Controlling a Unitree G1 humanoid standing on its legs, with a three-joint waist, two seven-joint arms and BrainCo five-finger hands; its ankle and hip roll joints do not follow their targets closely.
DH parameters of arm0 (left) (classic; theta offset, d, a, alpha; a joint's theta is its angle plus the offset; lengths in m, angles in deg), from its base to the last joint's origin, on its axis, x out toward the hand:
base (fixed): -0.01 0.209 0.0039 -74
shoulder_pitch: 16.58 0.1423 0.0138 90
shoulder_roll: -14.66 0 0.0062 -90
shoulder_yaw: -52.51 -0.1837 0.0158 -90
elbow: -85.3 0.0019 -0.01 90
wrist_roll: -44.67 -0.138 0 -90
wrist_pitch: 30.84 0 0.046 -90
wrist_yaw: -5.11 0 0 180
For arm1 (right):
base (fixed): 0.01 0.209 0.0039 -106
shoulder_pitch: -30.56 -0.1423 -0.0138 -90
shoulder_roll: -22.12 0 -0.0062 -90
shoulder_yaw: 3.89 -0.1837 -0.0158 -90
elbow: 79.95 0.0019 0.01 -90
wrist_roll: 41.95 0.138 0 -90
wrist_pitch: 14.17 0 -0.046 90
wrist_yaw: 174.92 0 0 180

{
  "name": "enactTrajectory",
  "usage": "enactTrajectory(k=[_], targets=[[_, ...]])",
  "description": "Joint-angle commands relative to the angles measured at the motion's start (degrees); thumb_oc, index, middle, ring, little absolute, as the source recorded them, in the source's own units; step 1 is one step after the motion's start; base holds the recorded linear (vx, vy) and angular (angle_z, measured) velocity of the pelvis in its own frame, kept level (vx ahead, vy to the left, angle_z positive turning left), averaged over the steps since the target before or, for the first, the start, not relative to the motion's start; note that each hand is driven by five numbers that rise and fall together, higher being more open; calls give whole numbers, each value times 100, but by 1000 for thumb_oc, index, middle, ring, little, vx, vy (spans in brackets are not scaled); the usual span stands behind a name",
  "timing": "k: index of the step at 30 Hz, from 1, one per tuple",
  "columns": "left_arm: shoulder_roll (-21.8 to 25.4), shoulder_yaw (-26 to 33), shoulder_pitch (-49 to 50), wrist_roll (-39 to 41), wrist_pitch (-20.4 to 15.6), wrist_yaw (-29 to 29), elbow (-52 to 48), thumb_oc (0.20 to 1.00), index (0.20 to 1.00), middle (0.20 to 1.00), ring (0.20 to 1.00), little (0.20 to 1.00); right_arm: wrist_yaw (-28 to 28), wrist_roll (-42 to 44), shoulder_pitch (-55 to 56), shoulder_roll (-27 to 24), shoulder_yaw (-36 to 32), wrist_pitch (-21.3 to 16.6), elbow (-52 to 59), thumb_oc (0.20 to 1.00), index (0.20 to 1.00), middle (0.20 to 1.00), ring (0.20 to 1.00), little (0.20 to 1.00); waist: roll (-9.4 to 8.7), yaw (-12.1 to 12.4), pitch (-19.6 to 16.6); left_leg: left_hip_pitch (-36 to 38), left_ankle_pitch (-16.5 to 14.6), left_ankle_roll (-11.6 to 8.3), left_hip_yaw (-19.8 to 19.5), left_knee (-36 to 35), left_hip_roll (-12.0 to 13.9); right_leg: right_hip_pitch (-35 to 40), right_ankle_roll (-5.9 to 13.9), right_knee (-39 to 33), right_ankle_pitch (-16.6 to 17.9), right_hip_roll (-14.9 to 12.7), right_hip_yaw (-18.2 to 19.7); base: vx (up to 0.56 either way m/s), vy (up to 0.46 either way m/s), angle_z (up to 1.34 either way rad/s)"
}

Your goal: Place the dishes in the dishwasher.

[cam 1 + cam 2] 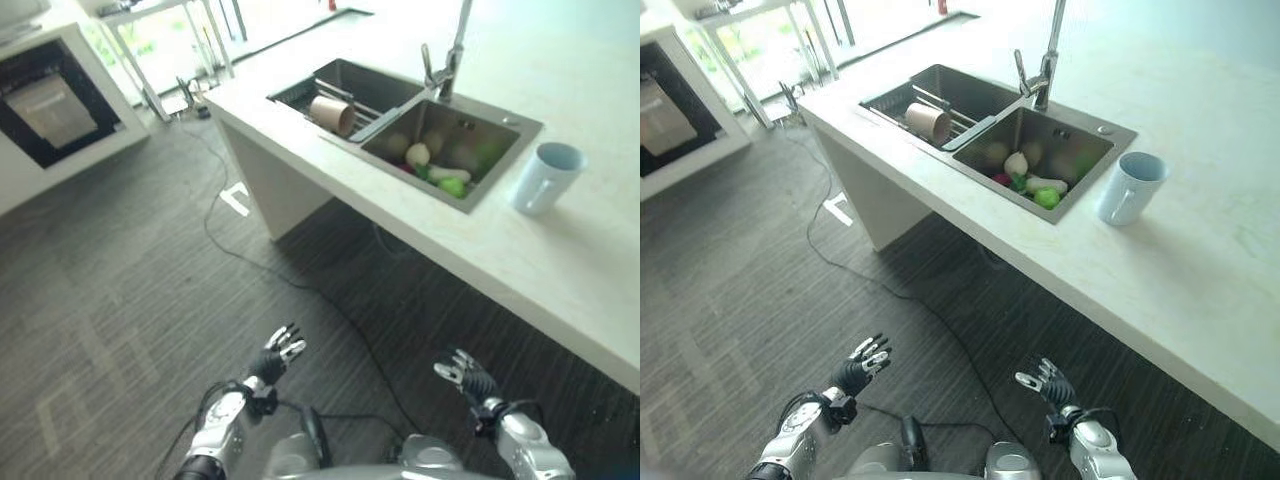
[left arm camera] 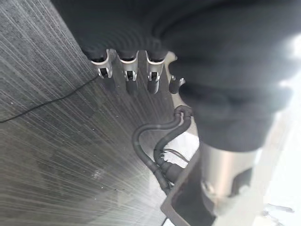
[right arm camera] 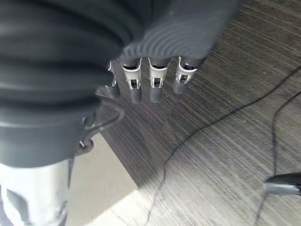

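Silver dark-tipped hands (image 1: pixel 283 352), ribbed dark covers

Pale blue mug (image 1: pixel 546 176) upright on white counter (image 1: pixel 520 260), brown cup (image 1: pixel 333 115) on its side in rack (image 1: pixel 340 100)

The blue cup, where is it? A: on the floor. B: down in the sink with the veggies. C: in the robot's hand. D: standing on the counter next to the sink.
D: the blue cup stands upright on the white counter just beside the sink, while the left hand and right hand hang open and hold nothing, low over the floor.
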Motion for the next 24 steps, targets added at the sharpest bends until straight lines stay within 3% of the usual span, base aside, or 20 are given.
enactTrajectory(k=[1, 4, 6, 7, 9, 10, 12, 13, 15, 17, 21, 22, 23, 24], targets=[[126, 53, -137, -70, -239, -84, -259, 1000, 1000, 1000, 1000, 1000, 26, 154, 114, 24, -109, -304, 288, 1000, 1000, 1000, 1000, 1000, 219, 8, -236, 74, -617, -68, -231, 169, 80, -279, 247, 604, 148, -146, -29, 133, 294, -32], [179, 172, -123, 4, -243, -249, -310, 1000, 1000, 1000, 1000, 1000, 16, 162, -21, 56, -38, -209, 322, 1000, 1000, 1000, 1000, 1000, 195, 204, -268, 295, -742, 15, 86, -127, -133, -395, 449, 900, 191, -378, -561, 68, 170, -66], [187, 222, -158, 118, -197, -269, -347, 1000, 1000, 1000, 1000, 1000, 32, 190, -110, 5, -10, -192, 340, 1000, 1000, 1000, 1000, 1000, 170, 226, -220, 300, -741, -85, 197, -104, -168, -333, 345, 160, 228, -50, -760, -37, -41, -99], [137, 269, -41, 171, -236, -335, -439, 1000, 1000, 1000, 1000, 1000, 24, 118, -95, -23, -14, -142, 478, 1000, 1000, 1000, 1000, 1000, 149, 272, -121, 266, -759, -164, 334, 56, -192, -339, 318, -143, 431, -39, -1064, -55, -43, -103], [111, 271, -38, 162, -292, -336, -411, 1000, 1000, 1000, 1000, 1000, 8, 139, -150, -13, -12, -193, 431, 1000, 1000, 1000, 1000, 1000, 169, 266, -79, 232, -791, -114, 376, 119, -193, -501, 331, 5, 472, -105, -1030, -70, -54, -69], [131, 221, -78, 172, -295, -307, -366, 1000, 1000, 1000, 1000, 1000, 63, 212, -158, -35, 9, -228, 395, 1000, 1000, 1000, 1000, 1000, 158, 176, -47, 196, -862, -133, 304, 264, -204, -577, 245, -145, 391, 66, -811, -36, -100, -53], [36, 209, -124, 179, -329, -246, -265, 1000, 1000, 1000, 1000, 1000, 95, 355, -186, -53, -18, -250, 314, 1000, 1000, 1000, 1000, 1000, 126, 176, -52, 177, -1074, -120, 467, 702, -171, -563, 197, -118, 350, -71, -987, -18, -105, -13], [19, 132, -148, 202, -336, -194, -237, 1000, 1000, 1000, 1000, 1000, 157, 352, -189, -93, -32, -281, 272, 1000, 1000, 1000, 1000, 1000, 36, 92, -27, 32, -1302, -132, 433, 1246, -162, -520, 137, -288, 391, 4, -791, 51, -68, -3], [-48, 15, -175, 170, -332, -163, -213, 1000, 1000, 1000, 1000, 1000, 273, 332, -193, -166, -95, -240, 165, 1000, 1000, 1000, 1000, 1000, -21, 95, 73, -349, -1297, -281, 324, 1894, 36, -328, 25, -339, 356, 10, -679, 107, 27, -8], [-118, -61, -230, 239, -455, -15, -140, 1000, 1000, 1000, 1000, 1000, 350, 493, -264, -254, -138, -349, -34, 1000, 1000, 1000, 1000, 1000, -2, 45, 122, -403, -1125, -352, 282, 1745, 256, -251, -56, -390, 297, 54, -518, 117, 205, -21], [-149, 54, -173, 579, -581, 204, -105, 1000, 1000, 1000, 1000, 1000, 398, 302, -124, -433, -346, -275, -55, 1000, 1000, 1000, 1000, 1000, 49, -5, 103, -319, -118, -654, -229, 699, 1001, -176, -81, -375, 215, 41, -150, 268, 392, -64], [-163, 107, -179, 589, -550, 222, -82, 1000, 1000, 1000, 1000, 1000, 389, 322, -103, -466, -362, -285, -97, 1000, 1000, 1000, 1000, 1000, 41, -1, 108, -307, -78, -682, -328, 655, 1134, -199, -67, -273, 166, -16, -87, 450, 725, -123], [-173, 139, -314, 423, -552, 400, 94, 1000, 1000, 1000, 1000, 1000, 459, 390, 3, -528, -489, -379, -148, 1000, 1000, 1000, 1000, 1000, 86, -120, 89, -171, -223, -705, -243, 692, 1365, -425, 25, 274, -37, -257, -44, 616, 1005, -106], [-167, 28, -586, 211, -402, 433, 212, 1000, 1000, 1000, 1000, 1000, 517, 467, 152, -437, -696, -592, -346, 1000, 1000, 1000, 1000, 1000, 7, -236, 77, -123, -528, -703, -55, 965, 1214, -389, 208, 513, -128, -613, -111, 738, 1212, -59]])
